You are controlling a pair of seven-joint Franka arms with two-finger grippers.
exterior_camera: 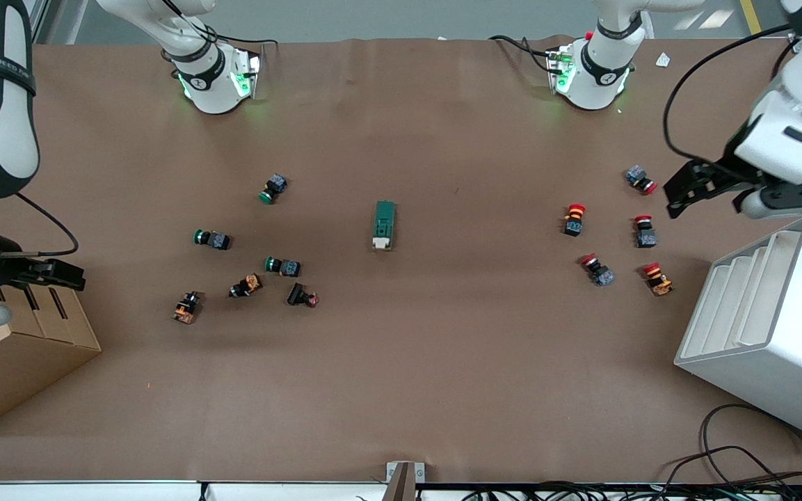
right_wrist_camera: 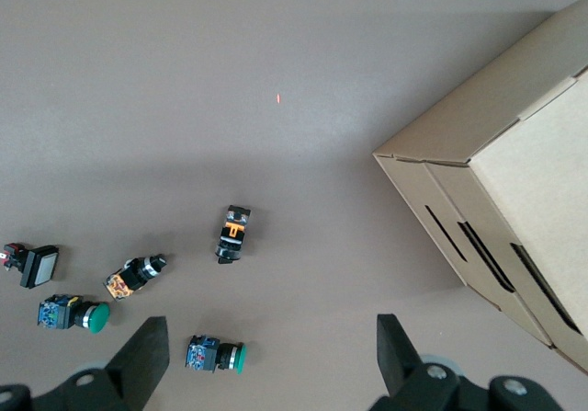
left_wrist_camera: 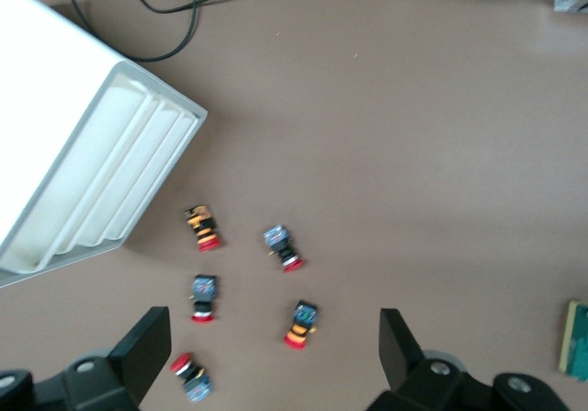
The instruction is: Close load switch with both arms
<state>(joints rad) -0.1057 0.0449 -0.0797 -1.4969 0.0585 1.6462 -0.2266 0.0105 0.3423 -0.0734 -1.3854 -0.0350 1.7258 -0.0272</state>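
The load switch [exterior_camera: 384,224], a dark green oblong block with a cream lever end, lies at the middle of the table; its edge shows in the left wrist view [left_wrist_camera: 577,339]. My left gripper [exterior_camera: 682,189] hangs open and empty over the table at the left arm's end, above several red-capped push buttons [left_wrist_camera: 301,324]. My right gripper [exterior_camera: 60,274] hangs open and empty at the right arm's end, over the table by a cardboard box, with a green-capped push button [right_wrist_camera: 216,354] below it. Both grippers are well away from the switch.
Red push buttons [exterior_camera: 574,219] lie scattered toward the left arm's end, green and black ones [exterior_camera: 282,266] toward the right arm's end. A white slotted rack [exterior_camera: 769,320] stands below the left gripper. The cardboard box [exterior_camera: 18,348] stands under the right gripper. Cables [exterior_camera: 741,452] lie along the front edge.
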